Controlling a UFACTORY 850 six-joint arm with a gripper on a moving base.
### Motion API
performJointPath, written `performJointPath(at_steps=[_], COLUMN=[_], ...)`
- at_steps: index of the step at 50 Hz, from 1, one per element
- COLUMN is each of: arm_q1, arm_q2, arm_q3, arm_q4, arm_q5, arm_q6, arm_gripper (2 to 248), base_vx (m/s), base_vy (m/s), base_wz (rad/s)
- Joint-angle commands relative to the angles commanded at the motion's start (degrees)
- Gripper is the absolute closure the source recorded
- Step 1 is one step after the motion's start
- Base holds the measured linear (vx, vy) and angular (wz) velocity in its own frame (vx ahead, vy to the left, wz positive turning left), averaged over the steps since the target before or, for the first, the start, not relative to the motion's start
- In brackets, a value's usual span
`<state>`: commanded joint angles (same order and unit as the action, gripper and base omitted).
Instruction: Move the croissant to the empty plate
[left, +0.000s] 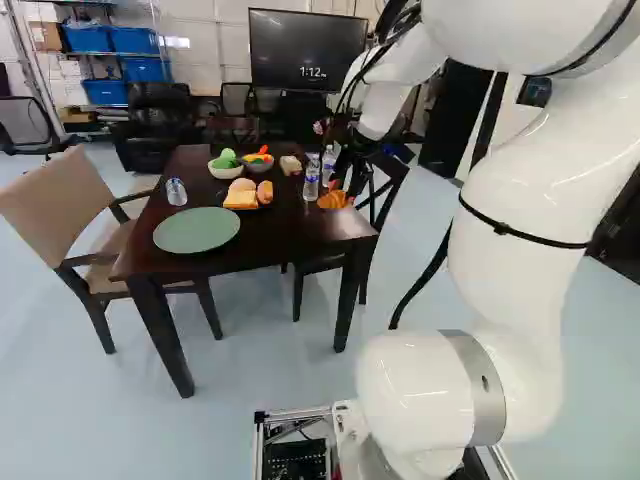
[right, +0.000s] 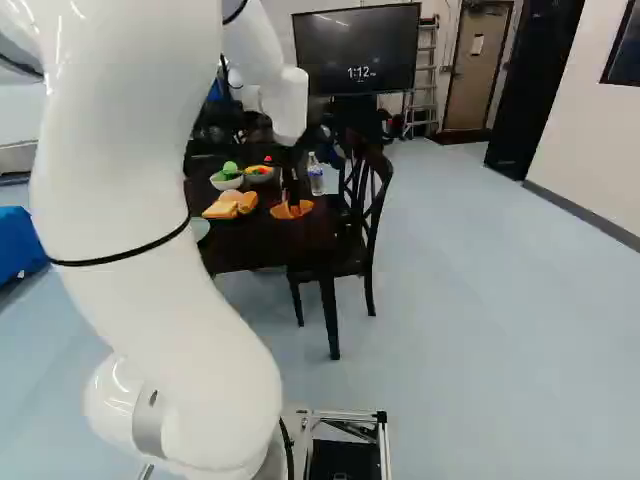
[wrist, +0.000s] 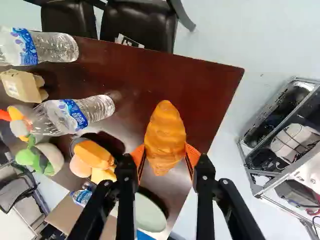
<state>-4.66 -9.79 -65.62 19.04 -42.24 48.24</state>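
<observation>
In the right base view my gripper (right: 294, 192) reaches down over the dark table's right part, at the croissant (right: 283, 211). Seen from the wrist, the orange pads of my gripper (wrist: 165, 156) press the orange-brown croissant (wrist: 166, 131) from both sides, so it is shut on it. The croissant's long end points ahead of the fingers. Whether it touches the tabletop I cannot tell. A green plate (left: 197, 230), bare on top, lies near the table's corner at the left of the left base view; the wrist view shows part of this plate (wrist: 150, 214) beside a finger.
Bread and buns (left: 247, 192) lie on a dark plate between the green plate and the croissant. Two water bottles (left: 311, 178) stand close by the gripper. Bowls of toy food (left: 225, 166) sit farther back, a clear cup (left: 176, 192) beside them. Chairs (right: 366, 220) flank the table.
</observation>
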Motion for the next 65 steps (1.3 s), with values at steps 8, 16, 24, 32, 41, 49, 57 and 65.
performJointPath(at_steps=[8, 16, 24, 32, 41, 49, 57, 65], arm_q1=[1.55, 3.22, 4.89, 6.54, 8.37, 9.97, 11.57, 13.16], arm_q2=[0.79, 1.43, 1.95, 2.35, 1.67, 0.96, 0.47, -0.08], arm_q3=[-0.5, -1.17, -1.95, -2.84, -3.76, -4.56, -5.11, -5.74], arm_q4=[0.0, 0.0, 0.0, 0.0, 0.0, 0.0, 0.0, 0.0], arm_q5=[0.0, 0.0, 0.0, 0.0, 0.0, 0.0, 0.0, 0.0], arm_q6=[0.0, 0.0, 0.0, 0.0, 0.0, 0.0, 0.0, 0.0], arm_gripper=[126, 126, 126, 126, 126, 126, 126, 126], base_vx=[0.0, 0.0, 0.0, 0.0, 0.0, 0.0, 0.0, 0.0], base_vy=[0.0, 0.0, 0.0, 0.0, 0.0, 0.0, 0.0, 0.0], base_wz=[0.0, 0.0, 0.0, 0.0, 0.0, 0.0, 0.0, 0.0])
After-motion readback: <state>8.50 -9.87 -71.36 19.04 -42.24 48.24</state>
